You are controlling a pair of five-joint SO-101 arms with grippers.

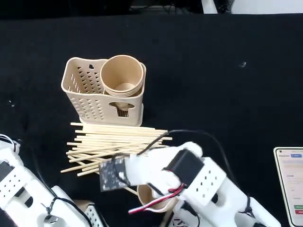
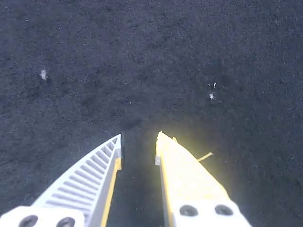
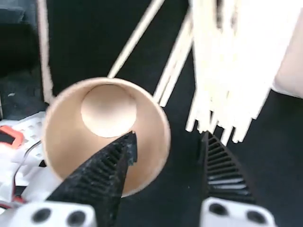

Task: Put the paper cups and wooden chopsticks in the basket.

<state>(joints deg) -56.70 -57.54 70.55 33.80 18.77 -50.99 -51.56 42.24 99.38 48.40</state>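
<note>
A beige slotted basket (image 1: 94, 106) stands at the back left with stacked paper cups (image 1: 122, 75) in its right half. Many wooden chopsticks (image 1: 109, 139) lie piled on the black cloth in front of it. A single paper cup (image 1: 150, 196) stands upright near the front edge, half covered by my right arm (image 1: 189, 170). My right gripper (image 3: 168, 137) is open astride the rim of this cup (image 3: 104, 109), one finger inside and one outside, with the chopsticks (image 3: 227, 61) just beyond. Low over bare cloth at the front left, my left gripper (image 2: 138, 142) is open and holds nothing.
A phone-like screen (image 1: 289, 179) lies at the right edge of the table. My left arm (image 1: 23, 189) sits in the front left corner. Black cloth stretches bare behind and to the right of the basket.
</note>
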